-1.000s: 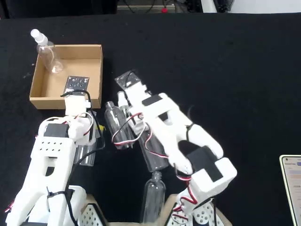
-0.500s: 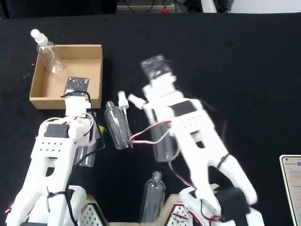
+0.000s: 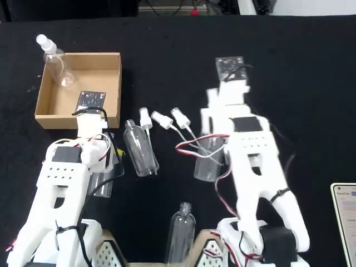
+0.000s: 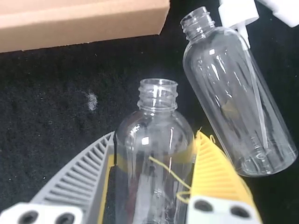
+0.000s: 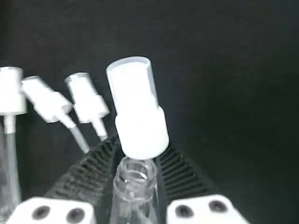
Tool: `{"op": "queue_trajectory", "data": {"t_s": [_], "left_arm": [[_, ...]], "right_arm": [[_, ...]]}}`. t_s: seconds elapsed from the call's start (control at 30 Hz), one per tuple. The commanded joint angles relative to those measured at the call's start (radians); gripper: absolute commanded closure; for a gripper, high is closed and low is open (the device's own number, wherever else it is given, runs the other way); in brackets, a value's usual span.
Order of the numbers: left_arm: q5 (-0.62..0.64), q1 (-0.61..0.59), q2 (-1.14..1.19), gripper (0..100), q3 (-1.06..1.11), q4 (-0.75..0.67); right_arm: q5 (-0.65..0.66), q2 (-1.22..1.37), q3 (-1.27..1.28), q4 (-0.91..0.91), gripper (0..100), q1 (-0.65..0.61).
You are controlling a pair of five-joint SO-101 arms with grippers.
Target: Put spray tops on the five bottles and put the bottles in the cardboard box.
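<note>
High view: fixed overhead, far, looks down on whole surface (image 3: 300, 67). Wrist views: close, low. Left wrist shares box (image 4: 79, 18) edge with high; right shares loose tops (image 5: 86, 100).

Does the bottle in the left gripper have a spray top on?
No, the bottle in the left gripper has a bare, open neck.

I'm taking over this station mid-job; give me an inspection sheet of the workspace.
Surface: black table.
Job's things: box with a capped bottle leaning in its corner; lying bottle; another lying bottle; three loose tops.
Clutter: screen at the table's edge.
Grippers: left gripper shut on a bare bottle; right gripper shut on the fifth bottle, a top tilted over its neck.
Cables: arm wires loop beside the loose tops.
Surroundings: cables beyond the far edge.
</note>
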Motion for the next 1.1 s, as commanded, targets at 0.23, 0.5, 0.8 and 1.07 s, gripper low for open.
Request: {"op": "queue_trajectory", "data": {"t_s": [0.23,0.5,0.8,1.07], "left_arm": [[0.002,-0.012,-0.032,83,-0.008,-0.011],[0.002,-0.012,-0.032,83,-0.007,-0.006],[0.002,-0.012,-0.029,83,-0.007,-0.009],[0.002,-0.012,-0.029,83,-0.007,-0.008]], "right_arm": [[0.307,0.088,-0.236,0.193,96.2,0.149],[0.35,0.427,-0.251,0.074,96.2,0.143],[0.345,0.573,-0.529,0.278,79.5,0.143],[0.299,0.578,-0.751,0.4,79.5,0.107]]}}
